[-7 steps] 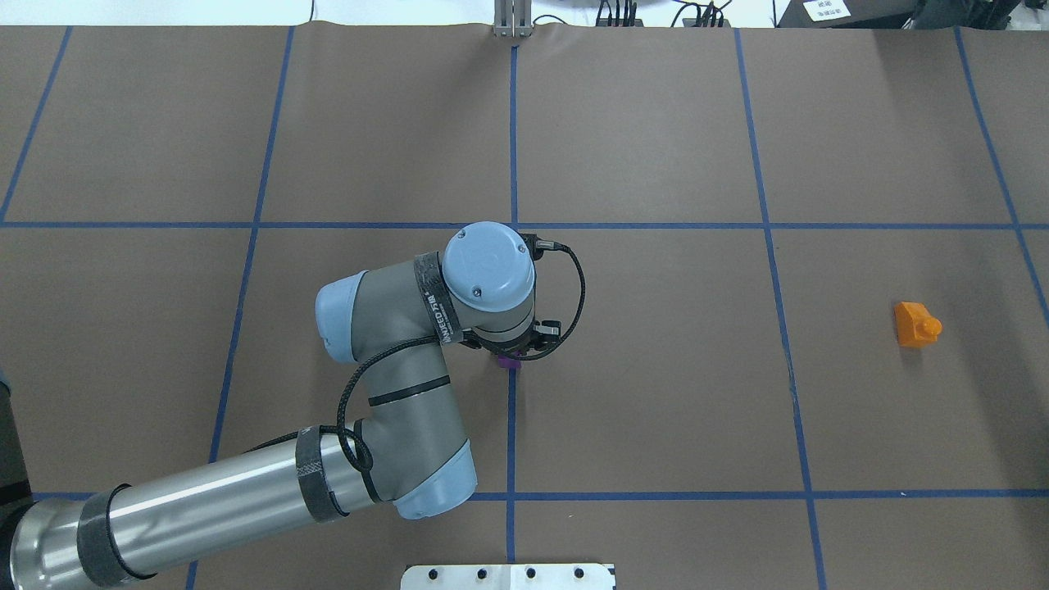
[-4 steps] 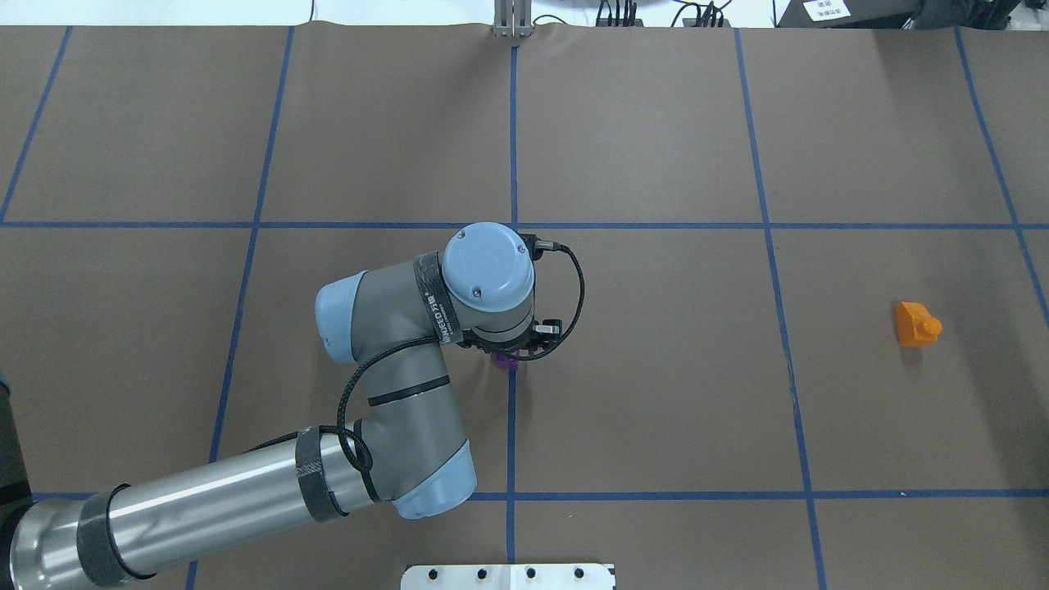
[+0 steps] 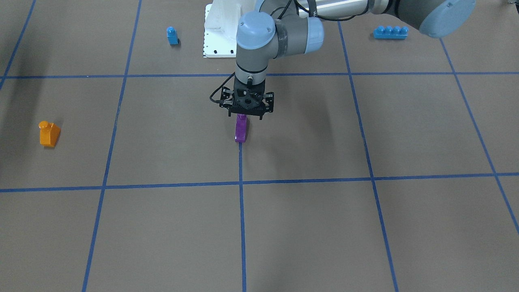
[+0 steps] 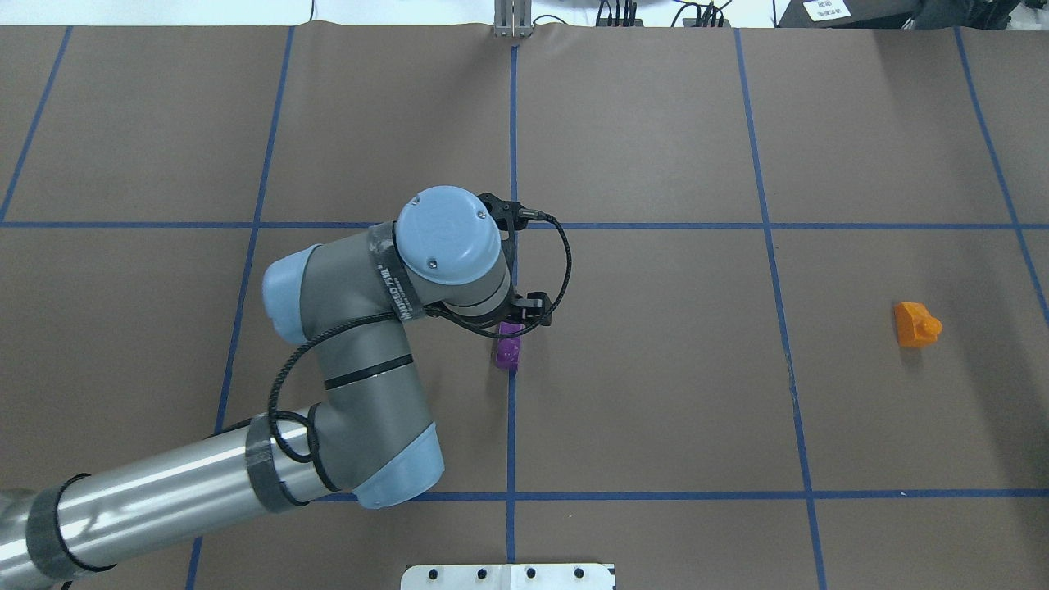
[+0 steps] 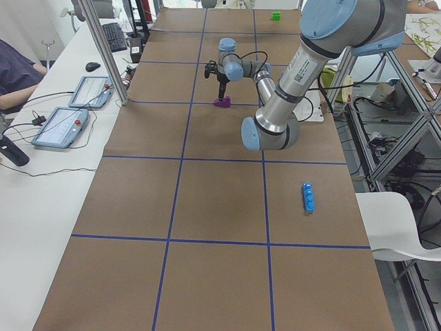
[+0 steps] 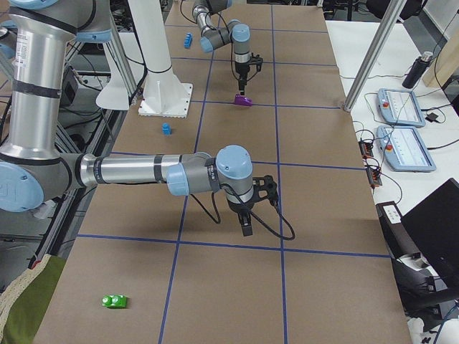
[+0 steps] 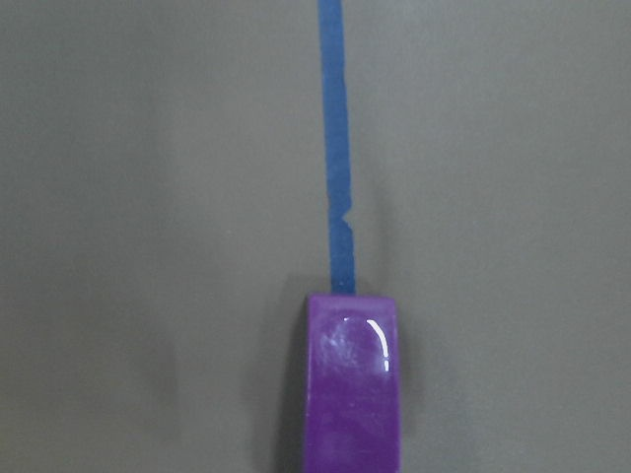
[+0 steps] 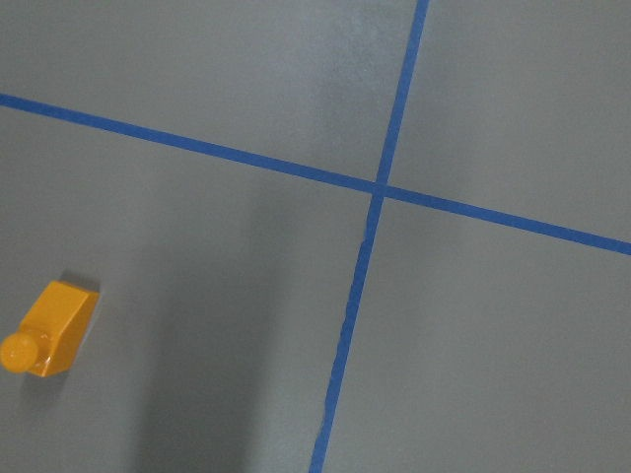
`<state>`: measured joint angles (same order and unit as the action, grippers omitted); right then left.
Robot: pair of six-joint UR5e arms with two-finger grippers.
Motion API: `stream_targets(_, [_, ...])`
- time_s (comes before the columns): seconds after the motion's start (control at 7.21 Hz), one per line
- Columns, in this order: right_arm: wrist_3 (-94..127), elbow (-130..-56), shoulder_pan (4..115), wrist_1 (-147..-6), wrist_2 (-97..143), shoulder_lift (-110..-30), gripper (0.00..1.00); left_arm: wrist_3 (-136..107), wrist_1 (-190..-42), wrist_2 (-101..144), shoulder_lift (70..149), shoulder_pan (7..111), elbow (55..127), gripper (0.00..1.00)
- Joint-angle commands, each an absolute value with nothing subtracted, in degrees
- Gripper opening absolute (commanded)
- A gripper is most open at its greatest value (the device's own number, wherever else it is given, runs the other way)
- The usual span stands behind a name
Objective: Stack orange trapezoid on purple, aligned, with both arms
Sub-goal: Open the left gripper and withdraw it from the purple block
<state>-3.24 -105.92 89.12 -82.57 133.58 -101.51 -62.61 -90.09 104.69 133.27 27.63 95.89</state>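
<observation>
The purple block [image 3: 241,129] rests on the brown table on a blue tape line, free of any finger. It also shows in the overhead view [image 4: 508,350] and at the bottom of the left wrist view [image 7: 353,389]. My left gripper [image 3: 246,114] hangs just above it, pointing down, jaws apart and empty. The orange trapezoid [image 4: 916,324] lies alone far off on the right side; it also shows in the front view [image 3: 49,133] and the right wrist view [image 8: 44,338]. My right gripper [image 6: 246,223] shows only in the exterior right view, open and empty above the table.
A small blue single-stud block [image 3: 172,35] and a long blue brick [image 3: 390,31] lie near the white pedestal base [image 3: 217,38]. A green brick [image 6: 115,301] lies at the table's right end. Blue tape lines grid the table.
My left wrist has risen and drawn back to the left, uncovering the purple block, which stays in place on the table. The orange trapezoid has not moved.
</observation>
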Motion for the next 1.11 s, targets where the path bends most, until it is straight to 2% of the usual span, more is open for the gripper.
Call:
stream_targets(0.0, [0.1, -108.1, 89.1, -82.5, 135.3, -101.6, 1.00, -48.5, -77.3, 105.2, 120.5, 32.9, 116.9, 1.00])
stream_targets(0.28, [7.1, -114.2, 88.8, -82.7, 136.2, -102.2, 1.00, -31.0, -76.7, 114.7, 110.6, 44.9, 120.6, 1.00])
stream_targets(0.69, [9.8, -114.7, 82.4, -82.7, 137.1, -102.3, 0.98, -8.0, -78.0, 125.7, 98.1, 63.9, 119.9, 1.00])
stream_targets(0.97, [16.7, -114.5, 75.5, -81.1, 134.7, -102.4, 0.99, -6.9, -78.2, 125.1, 93.5, 68.7, 119.8, 1.00])
